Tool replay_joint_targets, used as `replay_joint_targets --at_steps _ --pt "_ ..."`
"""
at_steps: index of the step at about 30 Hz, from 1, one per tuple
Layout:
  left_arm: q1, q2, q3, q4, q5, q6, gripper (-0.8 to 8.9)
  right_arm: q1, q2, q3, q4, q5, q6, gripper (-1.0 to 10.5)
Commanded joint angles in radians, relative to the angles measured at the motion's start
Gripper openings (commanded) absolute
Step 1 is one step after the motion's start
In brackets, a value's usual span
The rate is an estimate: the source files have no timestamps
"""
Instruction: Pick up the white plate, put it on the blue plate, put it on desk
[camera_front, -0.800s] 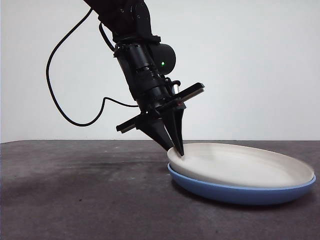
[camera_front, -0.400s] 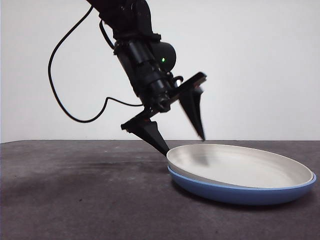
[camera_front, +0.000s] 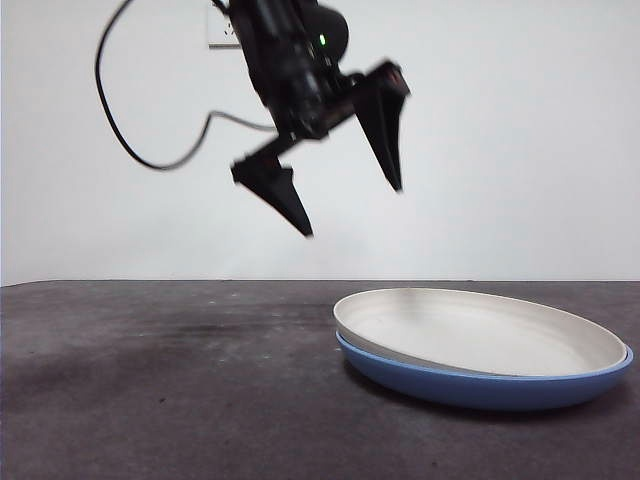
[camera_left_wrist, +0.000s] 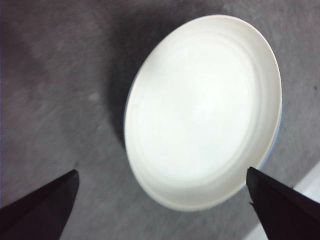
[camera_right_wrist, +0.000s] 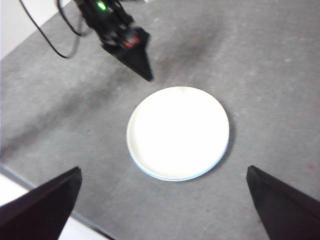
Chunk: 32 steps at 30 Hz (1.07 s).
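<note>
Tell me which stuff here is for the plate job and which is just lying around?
For the job: white plate, sitting on the blue plate; desk; left pincer, open, up above the plates.

Just around: black cable; right pincer, open, waiting high up.

Left gripper (camera_front: 348, 205) released white plate (camera_front: 478, 330) rim, jaws spread wide, risen well clear above it; plate lies free.

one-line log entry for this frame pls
left gripper: open, raised above plates | right gripper: open, waiting high | white plate: nested in blue plate on desk
</note>
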Motion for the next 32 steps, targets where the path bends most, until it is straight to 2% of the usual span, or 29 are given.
replay_joint_targets --at_steps 1,6,12,18,26,32 --pt "-0.003 -0.025 0.05 -0.063 -0.008 0.062 5.43 0.002 0.002 0.019 0.016 0.031 -0.008 6.0" --pt "-0.003 -0.154 0.049 -0.114 -0.065 0.084 5.43 0.001 0.002 0.019 0.024 0.063 -0.007 6.0" --pt "-0.003 -0.352 0.035 -0.115 -0.069 0.087 5.44 0.001 0.002 0.019 0.059 0.064 -0.006 6.0" --pt "0.015 -0.578 -0.062 -0.115 -0.156 0.087 6.28 0.001 0.003 0.019 0.145 0.095 0.035 6.0" --pt "0.046 -0.896 -0.317 -0.104 -0.156 0.147 6.26 0.001 0.021 0.019 0.169 0.114 0.049 6.0" --pt "0.046 -1.147 -0.595 0.002 -0.155 0.194 6.26 0.001 0.089 0.019 0.142 0.104 0.069 6.0"
